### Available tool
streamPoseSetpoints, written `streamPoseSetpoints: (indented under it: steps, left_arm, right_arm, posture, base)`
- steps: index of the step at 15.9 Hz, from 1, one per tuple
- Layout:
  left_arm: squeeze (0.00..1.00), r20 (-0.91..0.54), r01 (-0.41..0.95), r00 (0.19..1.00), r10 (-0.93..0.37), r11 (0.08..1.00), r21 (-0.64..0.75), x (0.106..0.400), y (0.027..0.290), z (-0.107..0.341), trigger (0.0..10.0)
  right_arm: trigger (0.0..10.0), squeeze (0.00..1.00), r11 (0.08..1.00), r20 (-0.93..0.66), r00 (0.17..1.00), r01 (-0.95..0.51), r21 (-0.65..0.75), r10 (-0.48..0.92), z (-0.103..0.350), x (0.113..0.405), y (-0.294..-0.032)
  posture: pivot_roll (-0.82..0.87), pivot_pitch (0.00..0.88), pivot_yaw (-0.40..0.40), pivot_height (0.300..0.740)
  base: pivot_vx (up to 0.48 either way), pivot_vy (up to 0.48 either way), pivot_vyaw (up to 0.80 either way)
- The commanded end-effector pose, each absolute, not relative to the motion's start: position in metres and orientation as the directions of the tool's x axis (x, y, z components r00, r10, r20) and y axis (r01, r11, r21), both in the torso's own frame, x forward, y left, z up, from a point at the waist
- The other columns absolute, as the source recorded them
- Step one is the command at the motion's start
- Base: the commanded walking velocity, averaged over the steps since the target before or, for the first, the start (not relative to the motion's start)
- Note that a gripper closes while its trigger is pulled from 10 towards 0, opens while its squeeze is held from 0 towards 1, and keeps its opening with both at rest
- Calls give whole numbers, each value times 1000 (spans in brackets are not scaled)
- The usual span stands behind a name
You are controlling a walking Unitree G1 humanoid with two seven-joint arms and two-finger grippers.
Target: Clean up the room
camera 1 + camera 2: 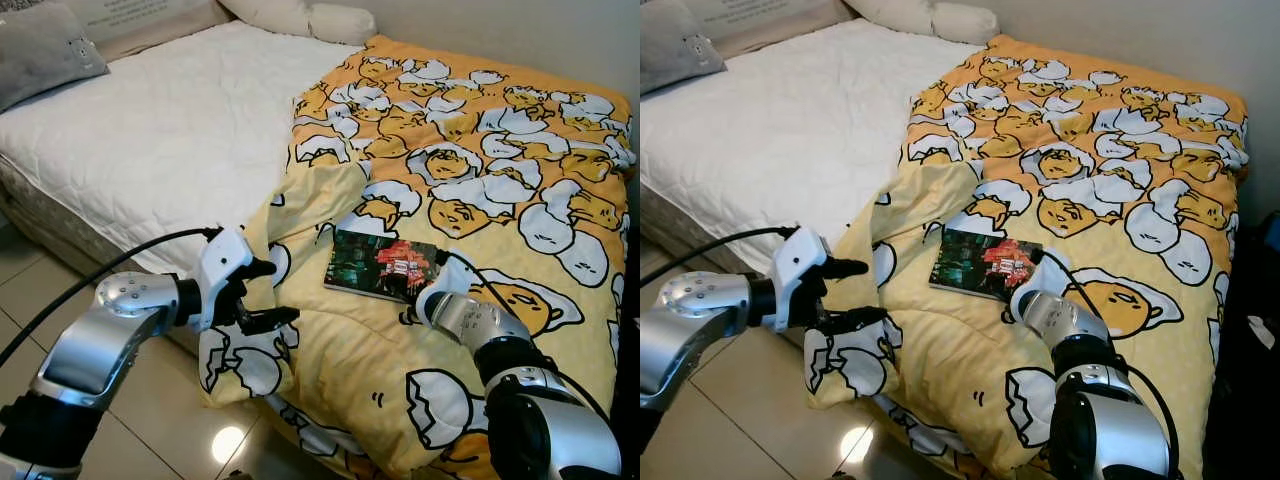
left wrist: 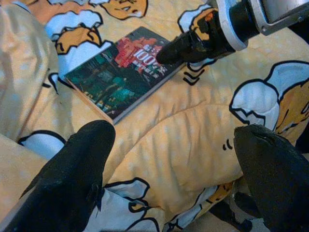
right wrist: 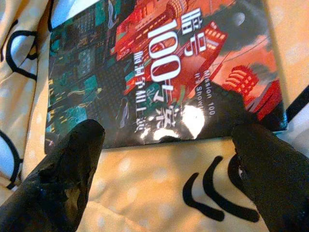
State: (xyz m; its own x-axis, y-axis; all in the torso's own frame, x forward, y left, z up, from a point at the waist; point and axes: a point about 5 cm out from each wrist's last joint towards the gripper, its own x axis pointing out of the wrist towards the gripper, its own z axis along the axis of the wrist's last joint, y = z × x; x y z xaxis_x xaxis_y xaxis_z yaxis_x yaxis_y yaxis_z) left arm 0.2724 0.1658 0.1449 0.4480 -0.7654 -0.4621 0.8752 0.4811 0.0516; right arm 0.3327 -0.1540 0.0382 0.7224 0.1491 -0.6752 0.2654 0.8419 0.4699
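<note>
A book with a dark green and red cover lies flat on the yellow duvet printed with egg cartoons, near the bed's front. My right gripper is open, with its fingers spread along the book's near edge, low over the duvet. In the left wrist view its black fingers point at the book's corner. My left gripper is open and empty. It hovers at the duvet corner that hangs off the bed's front edge, to the left of the book.
The white mattress lies bare on the left half of the bed. A grey pillow and white pillows sit at its head. Beige floor tiles lie below the bed edge. Dark objects stand right of the bed.
</note>
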Motion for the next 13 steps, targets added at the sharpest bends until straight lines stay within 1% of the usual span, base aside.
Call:
streamPoseSetpoints:
  steps: [1, 2, 3, 4, 9, 11, 13]
  left_arm:
    - [1000, -473, 879, 444, -762, 471, 66, 275, 163, 146, 10000]
    - [1000, -471, 881, 441, -764, 468, 65, 275, 161, 146, 10000]
    - [1000, -470, 890, 421, -776, 453, 51, 273, 158, 145, 10000]
    - [1000, -472, 891, 418, -776, 450, 49, 273, 158, 143, 10000]
    - [1000, -467, 897, 404, -787, 441, 33, 271, 152, 139, 10000]
    - [1000, -461, 895, 410, -787, 446, 36, 273, 151, 141, 10000]
    - [1000, -462, 893, 415, -784, 449, 39, 273, 153, 142, 10000]
  right_arm:
    - [10000, 1000, 843, -683, 722, 293, 450, 114, 37, 333, -159]
    - [10000, 1000, 833, -681, 724, 308, 460, 109, 36, 332, -161]
    - [10000, 1000, 836, -707, 701, 329, 438, 95, 30, 328, -165]
    - [10000, 1000, 834, -710, 697, 333, 439, 96, 30, 327, -166]
    - [10000, 1000, 822, -705, 701, 339, 457, 103, 28, 323, -172]
    - [10000, 1000, 803, -687, 714, 330, 496, 131, 31, 326, -167]
    - [10000, 1000, 779, -652, 739, 302, 549, 172, 33, 330, -157]
  posture:
    - [-118, 8, -3, 740]
    - [-118, 9, -5, 740]
    - [-124, 10, -14, 740]
    - [-123, 11, -21, 740]
    - [-135, 14, -43, 740]
    - [-129, 16, -52, 740]
    - [-124, 19, -46, 740]
  base:
    - [0, 0, 0]
    - [0, 0, 0]
    - [0, 0, 0]
    - [0, 0, 0]
    - [0, 0, 0]
    - [0, 0, 0]
    - [0, 0, 0]
